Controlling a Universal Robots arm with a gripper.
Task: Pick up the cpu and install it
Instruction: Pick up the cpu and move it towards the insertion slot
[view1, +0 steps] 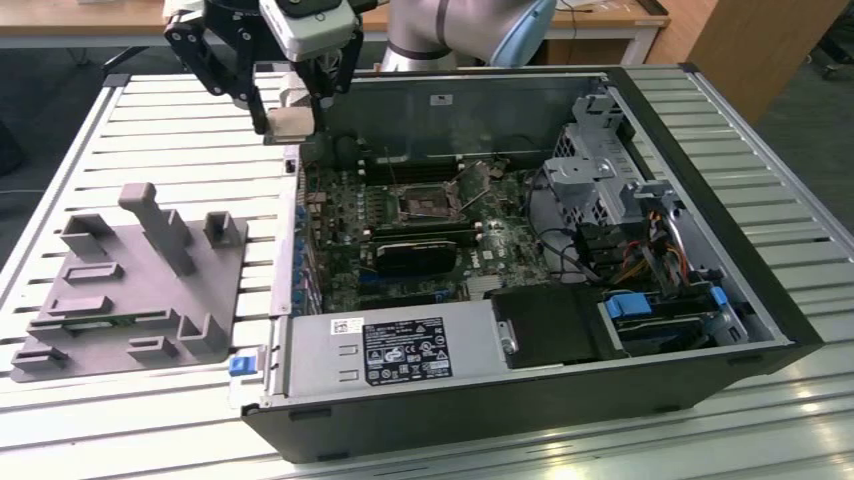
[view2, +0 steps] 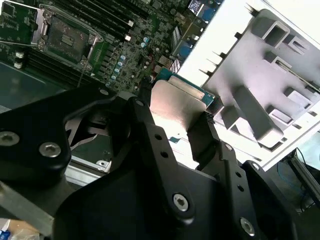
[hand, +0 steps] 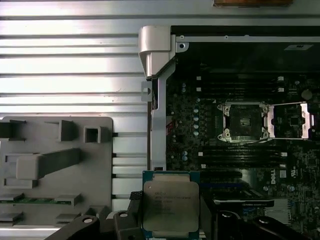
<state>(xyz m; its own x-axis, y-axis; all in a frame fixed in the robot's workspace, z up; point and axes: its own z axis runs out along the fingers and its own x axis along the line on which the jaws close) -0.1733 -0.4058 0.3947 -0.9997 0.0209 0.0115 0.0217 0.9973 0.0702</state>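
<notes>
My gripper (view1: 291, 118) hangs above the far left corner of the open computer case (view1: 747, 280) in the exterior view, shut on the cpu (view1: 292, 123). In the first wrist view the cpu (hand: 171, 205) is a square chip with a silver top plate and a green rim, clamped between the black fingers (hand: 131, 220). The second wrist view shows the same cpu (view2: 175, 107) edge-on between the fingers. The open socket (hand: 245, 120) lies on the motherboard inside the case, its bracket (hand: 296, 120) folded back. In the exterior view the socket (view1: 430, 203) lies to the right of and below the gripper.
A grey parts fixture (view1: 134, 290) with upright posts lies on the slatted metal table (view1: 160, 150), at the exterior view's left of the case. Inside the case are a power supply (view1: 387, 350), drive cages (view1: 601, 170) and cable bundles (view1: 641, 250). The case wall (hand: 155, 50) rises beside the cpu.
</notes>
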